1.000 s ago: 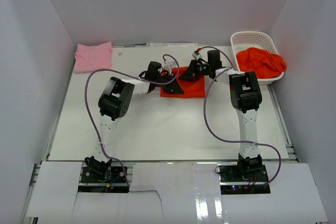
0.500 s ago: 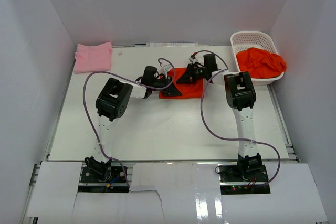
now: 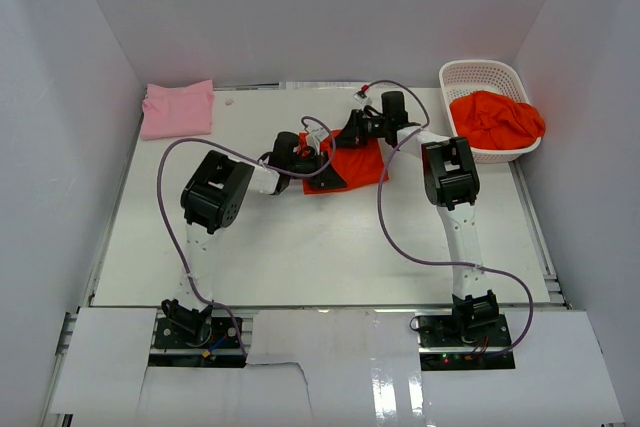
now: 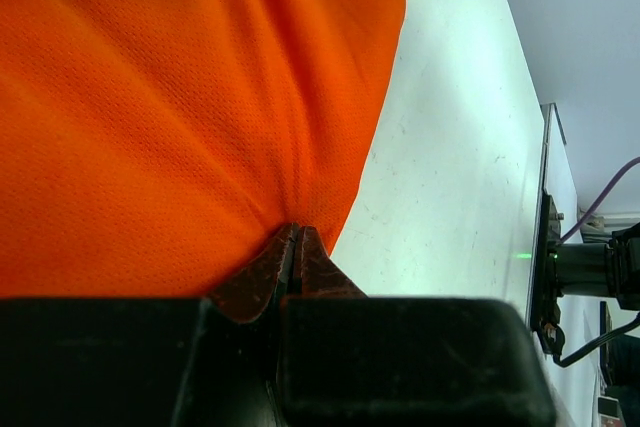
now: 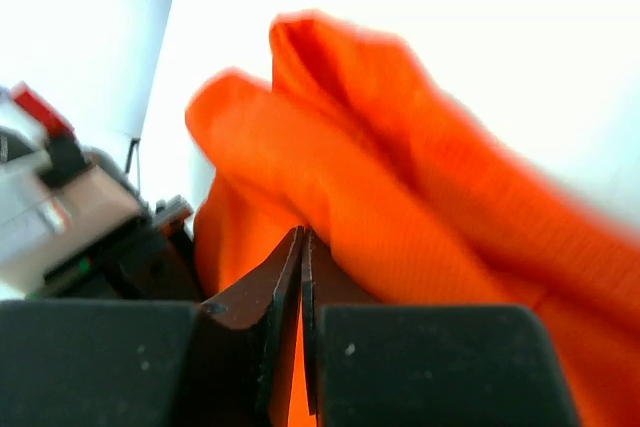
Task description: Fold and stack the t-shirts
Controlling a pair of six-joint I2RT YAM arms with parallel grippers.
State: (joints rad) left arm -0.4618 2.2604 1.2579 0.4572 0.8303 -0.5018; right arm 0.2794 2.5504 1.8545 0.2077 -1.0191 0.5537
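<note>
Both arms grip one orange-red t-shirt (image 3: pixel 360 162) at the far middle of the table (image 3: pixel 300 247). The left gripper (image 4: pixel 295 237) is clamped on its near-left edge and the right gripper (image 5: pixel 302 239) on a raised fold at its far side. The white table, walled by pale panels (image 3: pixel 300 7), also bears a folded pink t-shirt (image 3: pixel 178 109) at far left and a white basket (image 3: pixel 480 74) at far right, heaped with orange-red shirts (image 3: pixel 497 119).

One pink t-shirt (image 3: pixel 178 109), two orange t-shirt bundles (image 3: pixel 360 165) (image 3: pixel 497 119), one basket (image 3: pixel 480 69)

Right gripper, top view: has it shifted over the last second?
Yes. The right gripper has moved left, away from the white basket, shut on the edge of the orange shirt.
</note>
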